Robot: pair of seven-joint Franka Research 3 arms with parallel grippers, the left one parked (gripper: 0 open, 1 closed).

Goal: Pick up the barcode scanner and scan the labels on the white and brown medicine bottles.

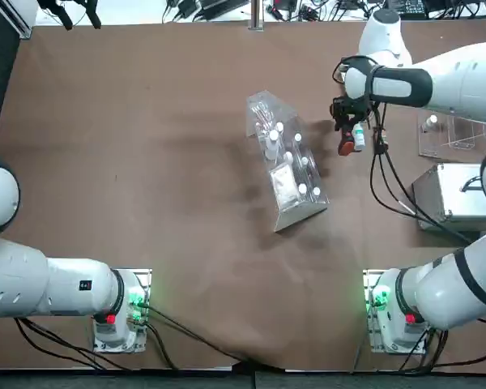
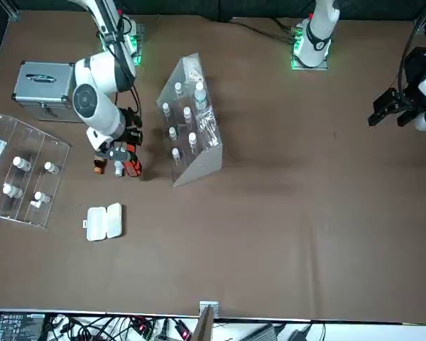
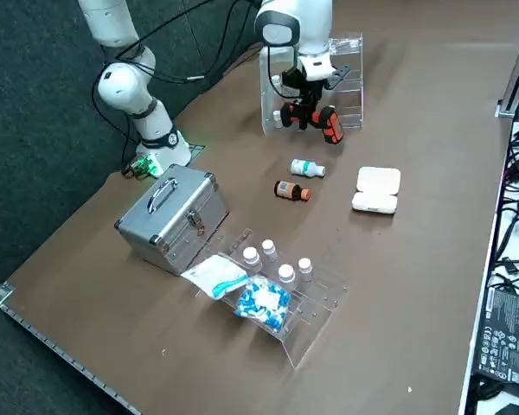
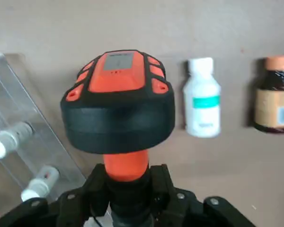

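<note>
Barcode scanner (image 4: 118, 101) — in R gripper (image 4: 130, 189), near bottles (image 4: 203, 101).

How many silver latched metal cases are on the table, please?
1: the silver metal case, beside the clear plastic rack that holds white-capped vials. The right gripper holds the barcode scanner elsewhere.

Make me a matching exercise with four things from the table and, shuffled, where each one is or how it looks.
1. barcode scanner
2. white bottle
3. brown bottle
4. silver case

A. green label band
B. closed, with a handle on its lid
C. held by the right gripper
D. orange cap

Pairs: 1-C, 2-A, 3-D, 4-B
</note>
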